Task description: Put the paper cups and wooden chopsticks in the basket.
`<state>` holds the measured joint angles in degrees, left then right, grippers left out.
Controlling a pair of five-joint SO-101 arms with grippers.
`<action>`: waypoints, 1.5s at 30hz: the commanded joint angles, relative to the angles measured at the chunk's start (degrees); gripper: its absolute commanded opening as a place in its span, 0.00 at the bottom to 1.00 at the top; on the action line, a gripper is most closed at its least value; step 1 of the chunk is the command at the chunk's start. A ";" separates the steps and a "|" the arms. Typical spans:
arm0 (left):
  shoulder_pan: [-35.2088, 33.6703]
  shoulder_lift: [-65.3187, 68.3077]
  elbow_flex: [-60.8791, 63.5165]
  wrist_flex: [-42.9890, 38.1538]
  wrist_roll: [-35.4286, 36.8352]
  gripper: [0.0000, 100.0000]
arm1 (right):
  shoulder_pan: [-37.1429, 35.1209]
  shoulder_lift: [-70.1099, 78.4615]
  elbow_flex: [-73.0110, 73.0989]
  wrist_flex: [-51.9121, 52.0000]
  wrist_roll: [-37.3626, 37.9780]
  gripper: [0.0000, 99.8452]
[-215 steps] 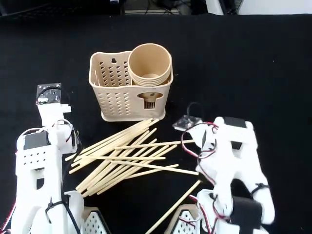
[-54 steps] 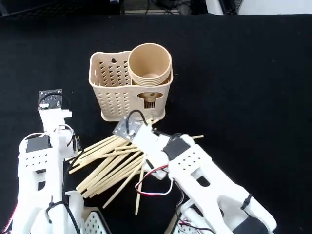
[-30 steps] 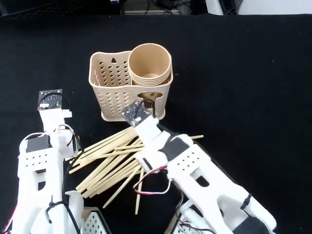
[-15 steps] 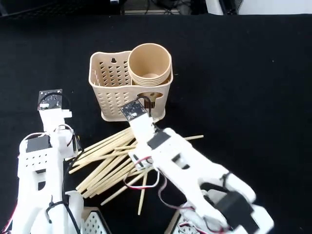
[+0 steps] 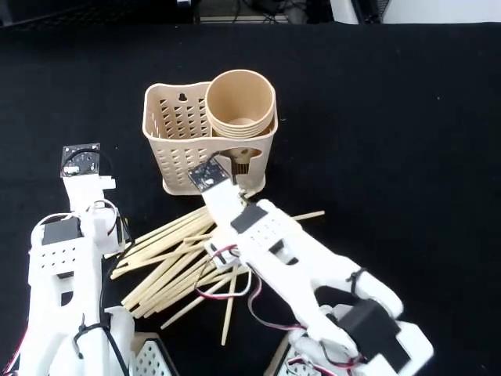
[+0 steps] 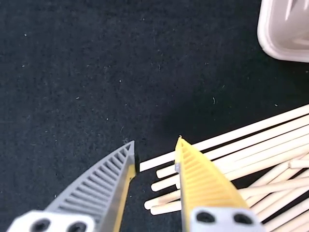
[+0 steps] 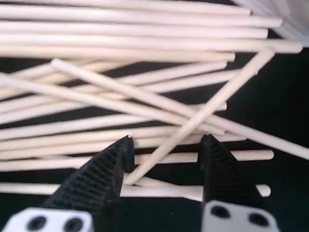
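Note:
Several wooden chopsticks [image 5: 176, 254] lie in a loose pile in front of the beige basket [image 5: 180, 160]. Stacked paper cups [image 5: 240, 102] stand in the basket's right compartment. My right arm [image 5: 266, 239] stretches over the pile toward the basket. In the right wrist view my right gripper [image 7: 168, 140] is open just above crossed chopsticks [image 7: 145, 92], one slanted stick running between its fingers. My left gripper [image 6: 156, 142] is open beside the left ends of the chopsticks [image 6: 227, 154], its yellow finger [image 6: 195, 179] over them, with nothing held.
The left arm [image 5: 66, 251] stands at the table's left front. One chopstick [image 5: 228, 307] sticks out of the pile toward the front, another [image 5: 304, 216] pokes out right of the right arm. A corner of the basket [image 6: 285, 29] is beyond the left gripper. Black cloth spreads to the right.
My right arm swung from the right front over the pile and toward the basket. Some chopsticks were pushed and turned. The left arm has kept still.

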<state>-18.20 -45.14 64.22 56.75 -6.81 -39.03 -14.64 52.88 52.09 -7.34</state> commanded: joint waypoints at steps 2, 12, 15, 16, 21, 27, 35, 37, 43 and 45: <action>-0.40 -1.23 -1.80 0.00 0.79 0.15 | -0.09 -5.93 3.21 0.44 3.16 0.24; -0.40 -1.23 -1.71 0.00 0.79 0.15 | 0.26 -23.52 12.09 1.76 26.64 0.24; -0.40 -1.23 -1.89 0.00 0.79 0.15 | 0.44 -28.62 14.90 5.36 30.33 0.24; -0.40 -1.23 -1.89 0.00 0.79 0.15 | 0.44 -30.20 15.69 6.24 31.65 0.24; -0.40 -1.23 -1.89 0.00 0.79 0.15 | 0.44 -36.79 20.35 9.14 39.82 0.24; -0.40 -1.23 -1.89 0.00 0.79 0.15 | 0.44 -36.62 22.29 8.79 46.15 0.24; -0.40 -1.23 -1.71 0.09 0.79 0.15 | 5.71 -26.59 21.58 1.23 50.02 0.24; -0.40 -1.23 -1.71 0.09 0.79 0.15 | 6.95 -24.40 21.14 0.88 50.37 0.24; -0.40 -1.23 -1.80 0.09 0.79 0.15 | 7.30 -23.43 21.41 1.23 51.52 0.22; -0.40 -1.23 -1.80 0.09 0.79 0.15 | 7.30 -23.43 21.32 1.23 51.52 0.16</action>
<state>-18.20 -45.14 64.22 56.75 -6.81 -32.53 -38.29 75.65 54.02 43.38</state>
